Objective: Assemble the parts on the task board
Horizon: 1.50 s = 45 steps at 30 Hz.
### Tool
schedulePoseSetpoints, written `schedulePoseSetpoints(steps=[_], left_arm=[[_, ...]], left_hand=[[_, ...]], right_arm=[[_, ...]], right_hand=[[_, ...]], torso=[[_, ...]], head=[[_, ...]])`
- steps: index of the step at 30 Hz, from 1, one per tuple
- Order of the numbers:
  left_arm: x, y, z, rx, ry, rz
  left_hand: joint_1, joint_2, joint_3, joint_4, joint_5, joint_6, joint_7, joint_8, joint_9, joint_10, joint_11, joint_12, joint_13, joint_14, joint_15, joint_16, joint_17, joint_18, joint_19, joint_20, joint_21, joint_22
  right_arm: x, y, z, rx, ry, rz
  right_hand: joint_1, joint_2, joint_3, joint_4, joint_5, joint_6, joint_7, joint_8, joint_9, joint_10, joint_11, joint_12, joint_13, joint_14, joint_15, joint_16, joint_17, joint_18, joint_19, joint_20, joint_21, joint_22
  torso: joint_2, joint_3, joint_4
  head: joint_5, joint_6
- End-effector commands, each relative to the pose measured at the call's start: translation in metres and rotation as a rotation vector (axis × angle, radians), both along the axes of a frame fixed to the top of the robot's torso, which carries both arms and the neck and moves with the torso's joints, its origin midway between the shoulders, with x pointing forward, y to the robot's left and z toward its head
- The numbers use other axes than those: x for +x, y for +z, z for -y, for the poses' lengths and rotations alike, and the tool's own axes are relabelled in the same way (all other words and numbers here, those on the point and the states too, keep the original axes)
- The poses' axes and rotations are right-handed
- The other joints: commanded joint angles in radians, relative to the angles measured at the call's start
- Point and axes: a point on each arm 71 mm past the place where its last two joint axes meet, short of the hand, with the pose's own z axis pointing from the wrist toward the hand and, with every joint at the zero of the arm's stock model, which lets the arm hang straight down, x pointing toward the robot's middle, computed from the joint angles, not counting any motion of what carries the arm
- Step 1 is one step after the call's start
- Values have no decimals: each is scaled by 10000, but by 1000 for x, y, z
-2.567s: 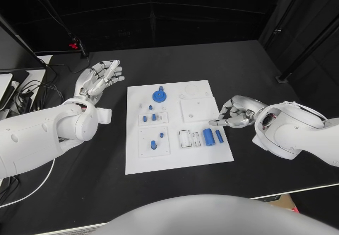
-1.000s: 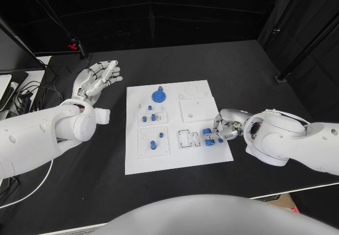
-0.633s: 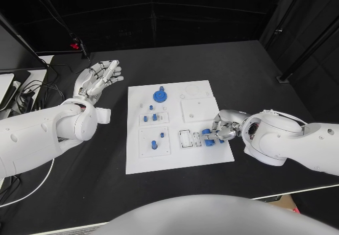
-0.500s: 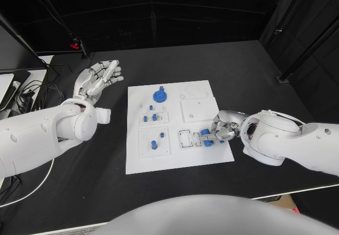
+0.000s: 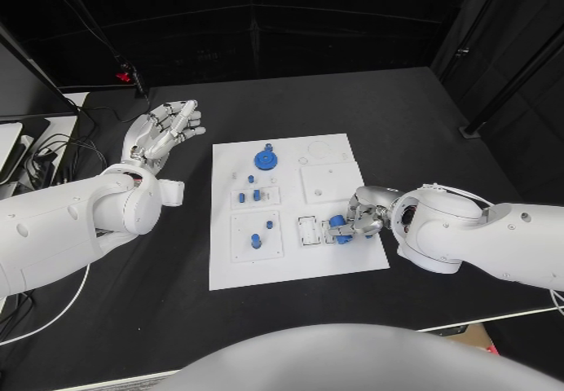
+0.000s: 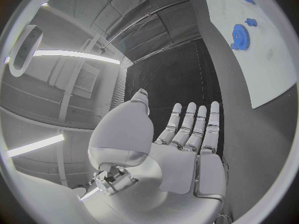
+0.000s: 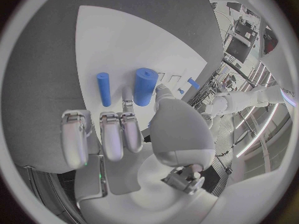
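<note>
The fingers of the right hand reached onto the right side of the task board, with a fingertip and the thumb set against the thick blue cylinder. Whether they actually gripped it or only touched it could not be told; in the right wrist view the cylinder lay flat on the white plate between thumb and fingertip, and the other fingers were curled in beside it. A thin blue pin lay just beside the cylinder, parallel to it and apart from the fingers.

The left hand was held well apart from the board, over the far left of the black worktop, its fingers straight, slightly spread and holding nothing.

On the board, a blue gear sat near the far edge. Nearer, several small blue pegs stood in a square recess on the left half, and further blue pegs stood in the recess nearer the robot. Two small rectangular slots lay just left of the right hand. A plain square recess lay beyond the hand.
</note>
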Motion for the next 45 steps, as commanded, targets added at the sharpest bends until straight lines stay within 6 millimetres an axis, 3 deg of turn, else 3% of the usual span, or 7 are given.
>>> schedulePoseSetpoints(steps=[1, 15, 21, 26, 34, 45], left_arm=[[-1, 4, 1, -160, -107, 453], [0, 4, 2, -166, -127, 441], [0, 4, 1, -161, -122, 433], [0, 4, 1, -159, -123, 416], [0, 4, 1, -159, -126, 411], [0, 4, -1, -146, -88, 407]], left_hand=[[47, 54, -51, 15, 41, -80, 1451, 59, -9, -75, -21, 68, -10, -29, -3, 58, -11, -176, 38, 20, 51, -9], [49, 59, -58, 16, 45, -85, 1451, 66, -14, -79, -20, 76, -16, -32, -3, 66, -21, -176, 38, 20, 51, -10], [49, 59, -58, 16, 45, -85, 1451, 66, -14, -79, -20, 76, -16, -32, -3, 66, -21, -176, 38, 20, 51, -10], [50, 62, -63, 16, 46, -89, 1451, 71, -17, -81, -20, 83, -21, -33, -2, 72, -28, -176, 38, 20, 51, -12], [50, 62, -63, 16, 46, -89, 1451, 71, -17, -81, -20, 83, -21, -33, -2, 72, -28, -176, 38, 20, 51, -12], [48, 79, -73, 19, 51, -97, 1452, 82, -25, -88, -20, 96, -30, -38, -2, 85, -44, -178, 9, 20, 46, -46]], right_arm=[[-3, -7, 0, -304, 102, -420], [-2, -10, -3, -393, 182, -564], [-3, -10, -4, -328, 207, -620], [-4, -10, -6, -132, 258, -570], [-7, -8, -7, 664, -31, -458], [-11, 1, 1, 2870, -1231, 50]], right_hand=[[49, 94, 90, -13, -51, -87, -24, -52, -54, 1059, -51, 25, 2632, 1040, -46, 25, 2634, -118, 1007, -67, -24, 2594], [197, 243, 74, -28, -94, -346, 34, -131, -91, 1059, -10, 25, 2632, 1040, -29, 25, 2634, -122, 1014, -66, -14, 2598], [930, 474, 156, -91, 37, -545, 130, -276, -205, 1059, 80, 25, 2632, 1040, 44, 25, 2634, -127, 1027, -5, 4, 2605], [1818, 584, 257, -293, 9, -823, 209, -833, -517, 1059, 154, 25, 2632, 1040, 110, 25, 2634, -149, 1078, 62, 73, 2635], [2574, 918, 601, -469, 54, -202, 268, -1583, -911, 1059, 211, 25, 2632, 1040, 168, 25, 2634, -149, 1078, 122, 73, 2635], [3159, 1019, 957, -655, 577, 605, 182, -2378, -1258, 1059, 135, 25, 2632, 1040, 111, 25, 2634, -149, 1078, 85, 73, 2635]], torso=[[-1, -6, -13], [3, 5, 5], [2, -4, -4], [4, -7, -12], [-3, -6, -9], [-3, -3, -15]], head=[[14, 0], [-22, 0], [-10, 0], [-9, 0], [-12, 0], [14, 0]])
